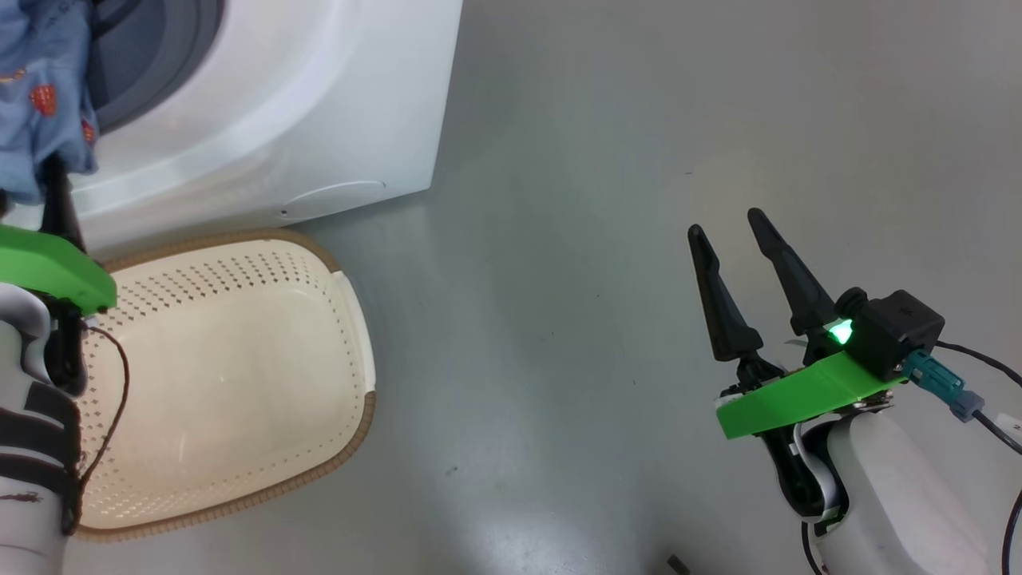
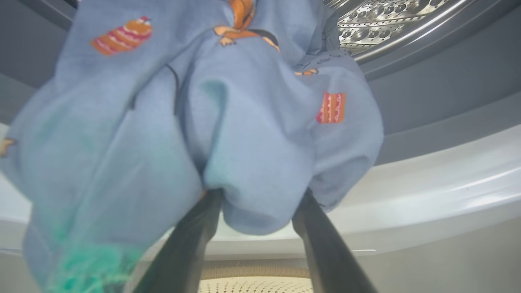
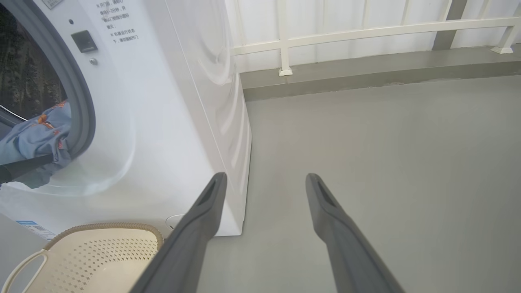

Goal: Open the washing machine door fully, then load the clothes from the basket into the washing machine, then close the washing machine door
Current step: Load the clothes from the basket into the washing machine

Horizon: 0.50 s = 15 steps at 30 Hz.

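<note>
In the head view we find the left gripper (image 1: 56,188) raised at the far left before the mouth of the washing machine (image 1: 319,104), the clothes (image 1: 44,88) draped over its fingertips, the basket (image 1: 351,319) on the floor (image 1: 599,239) just near of the machine, and the right gripper (image 1: 725,224) at the near right, released and empty. In the left wrist view a blue fold bulges between the two parted fingers (image 2: 191,240); we cannot tell whether they clamp it or merely carry it, and the drum (image 2: 386,20) lies beyond. In the right wrist view the spread fingers point over the floor right of the machine, with the clothes at its door opening.
</note>
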Tool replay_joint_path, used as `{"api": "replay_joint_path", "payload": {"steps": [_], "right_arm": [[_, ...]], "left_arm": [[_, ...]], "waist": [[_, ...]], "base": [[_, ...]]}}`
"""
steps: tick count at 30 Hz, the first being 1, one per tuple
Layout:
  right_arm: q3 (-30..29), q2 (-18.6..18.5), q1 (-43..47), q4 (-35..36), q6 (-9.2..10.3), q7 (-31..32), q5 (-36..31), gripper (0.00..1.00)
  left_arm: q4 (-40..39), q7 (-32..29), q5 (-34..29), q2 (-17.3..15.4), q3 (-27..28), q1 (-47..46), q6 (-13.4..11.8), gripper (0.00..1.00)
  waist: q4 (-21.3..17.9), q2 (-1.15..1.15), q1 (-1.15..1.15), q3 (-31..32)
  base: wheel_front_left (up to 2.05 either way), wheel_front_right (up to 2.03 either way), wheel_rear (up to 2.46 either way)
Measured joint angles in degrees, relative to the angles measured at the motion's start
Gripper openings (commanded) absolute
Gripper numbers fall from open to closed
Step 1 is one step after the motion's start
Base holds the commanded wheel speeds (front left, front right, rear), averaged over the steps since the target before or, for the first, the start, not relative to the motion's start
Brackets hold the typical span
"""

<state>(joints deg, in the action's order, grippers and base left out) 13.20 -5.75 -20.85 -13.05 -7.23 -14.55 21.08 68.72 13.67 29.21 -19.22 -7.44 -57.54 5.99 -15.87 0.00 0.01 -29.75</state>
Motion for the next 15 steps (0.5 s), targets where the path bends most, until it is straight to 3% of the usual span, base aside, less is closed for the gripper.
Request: {"api": "replay_joint_path", "payload": {"steps": [15], "right_arm": [[-0.9,0.2,0.0,-0.2,0.0,0.0,-0.1,1.0]], "left_arm": [[-3.5,0.6,-1.1,0.9,-3.9,-0.1,1.3,0.0]], "waist": [[2.7,0.0,-0.01,1.4]], "base": [[0.0,0.0,0.0]]}}
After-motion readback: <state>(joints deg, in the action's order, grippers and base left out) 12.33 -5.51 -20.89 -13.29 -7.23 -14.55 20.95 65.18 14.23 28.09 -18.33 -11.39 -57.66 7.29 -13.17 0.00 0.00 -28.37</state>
